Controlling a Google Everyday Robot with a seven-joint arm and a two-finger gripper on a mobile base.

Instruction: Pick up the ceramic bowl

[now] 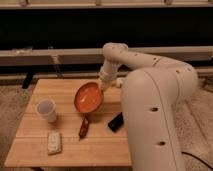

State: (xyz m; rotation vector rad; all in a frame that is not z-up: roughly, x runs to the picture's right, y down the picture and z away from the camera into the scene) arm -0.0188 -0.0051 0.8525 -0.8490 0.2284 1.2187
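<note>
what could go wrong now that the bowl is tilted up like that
The gripper holds the ceramic bowl only at its upper right rim, and the bowl hangs steeply tilted over the wooden table. A one-sided rim hold could slip, dropping the bowl. Its lower edge sits close above the dark red object and near the black object, so a slip or swing might knock them. The plastic cup stands farther left, less exposed.
</note>
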